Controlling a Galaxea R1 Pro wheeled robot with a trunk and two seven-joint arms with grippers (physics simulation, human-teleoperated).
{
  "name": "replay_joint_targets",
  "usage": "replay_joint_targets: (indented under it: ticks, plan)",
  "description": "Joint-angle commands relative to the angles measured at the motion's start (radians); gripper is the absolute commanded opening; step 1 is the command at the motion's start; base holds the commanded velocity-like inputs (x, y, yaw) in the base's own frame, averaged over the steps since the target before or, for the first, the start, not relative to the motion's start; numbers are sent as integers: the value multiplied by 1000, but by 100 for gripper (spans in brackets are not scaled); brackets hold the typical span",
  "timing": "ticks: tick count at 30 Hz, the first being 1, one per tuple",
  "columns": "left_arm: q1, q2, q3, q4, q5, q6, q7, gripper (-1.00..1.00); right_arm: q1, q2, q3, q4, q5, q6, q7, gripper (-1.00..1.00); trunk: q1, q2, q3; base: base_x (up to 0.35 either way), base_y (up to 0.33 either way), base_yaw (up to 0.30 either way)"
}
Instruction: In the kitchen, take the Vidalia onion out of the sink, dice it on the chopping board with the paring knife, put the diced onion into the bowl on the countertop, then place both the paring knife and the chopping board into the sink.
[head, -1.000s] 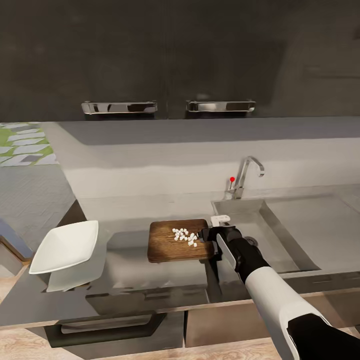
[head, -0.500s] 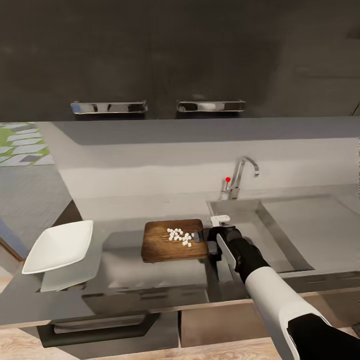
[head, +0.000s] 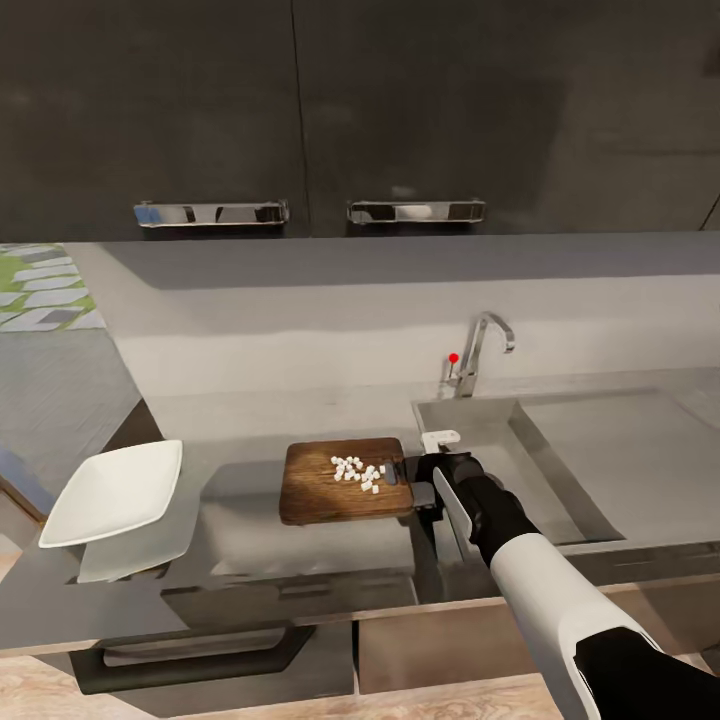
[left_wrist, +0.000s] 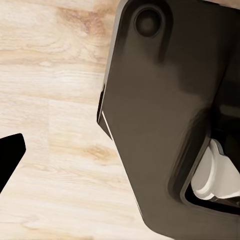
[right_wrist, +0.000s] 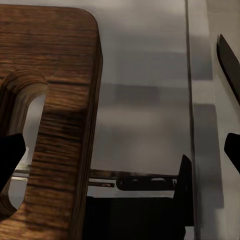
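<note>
The chopping board lies on the countertop just left of the sink. The diced onion, a handful of tiny white cubes, sits on the board's right half. My right gripper is open at the board's right end. In the right wrist view one fingertip is over the handle slot of the board, and the other is far beyond the edge. The white bowl stands at the counter's left end. My left gripper hangs low over wooden floor, with one fingertip far out. The paring knife and the whole Vidalia onion are out of view.
A chrome tap with a red knob stands behind the sink basin. The steel drainboard lies to its right. Dark wall cabinets with chrome handles hang above. A dark part of my own body looms beside the left gripper.
The whole head view has shifted slightly left, so the camera moved. My right gripper stays open at the board's right end, and the onion cubes keep their place on the board.
</note>
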Motion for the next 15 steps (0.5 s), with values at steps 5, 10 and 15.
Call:
replay_joint_targets:
  ticks: [5, 10, 15]
  plan:
    - [-1, -1, -6, 3, 0, -5, 2, 100, -1, -1, 3, -1, -10, 4, -6, 100, 1, -2, -6, 0, 0, 0]
    - [-1, 0, -6, 3, 0, -5, 2, 100, -1, -1, 3, -1, -10, 4, -7, 100, 1, -2, -11, 0, 0, 0]
    - [-1, 0, -6, 3, 0, -5, 2, 100, -1, -1, 3, -1, -10, 4, -6, 100, 1, -2, -16, 0, 83, 0]
